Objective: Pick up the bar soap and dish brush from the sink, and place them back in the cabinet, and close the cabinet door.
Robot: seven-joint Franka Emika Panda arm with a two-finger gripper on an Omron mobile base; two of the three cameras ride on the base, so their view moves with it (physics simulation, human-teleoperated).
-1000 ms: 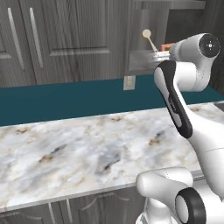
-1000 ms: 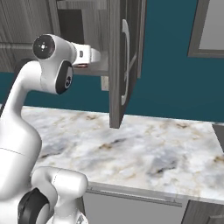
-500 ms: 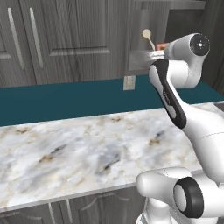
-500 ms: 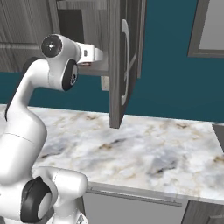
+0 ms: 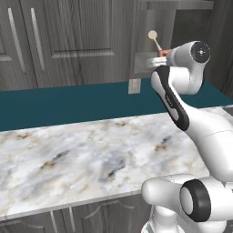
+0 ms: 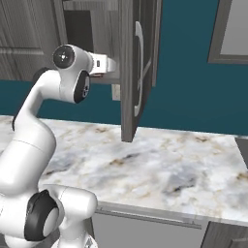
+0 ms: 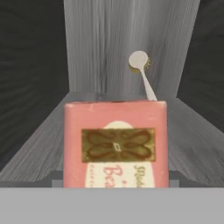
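Progress stands at roughly the two-thirds mark, judged from how the items lie. On the left of the scene the marble desk (image 5: 77, 154) carries nothing belonging to the task, and the sink is outside these pictures. Moving right, the cabinet (image 5: 157, 27) is open, and the dish brush (image 7: 142, 72) stands inside it, head up, leaning at the far back wall above the grey inner shelf (image 7: 39, 144); that item appears already stowed. The bar soap (image 7: 115, 144) is nearer than the brush, upright, its patterned face toward the hand camera, still held in the gripper and being carried into the cabinet. The gripper (image 5: 160, 55) is reached in at the shelf edge, its jaws spread to about the width of the block, one on either side of it. They are still holding the soap; its lower edge and the fingertips are hidden at the bottom of the hand view. Furthest right, the cabinet door (image 6: 134, 68) stands swung out toward the robot, silver handle (image 6: 140, 63) outward. Remaining, in my judgement: set down and release the soap, withdraw the arm, and shut the door.
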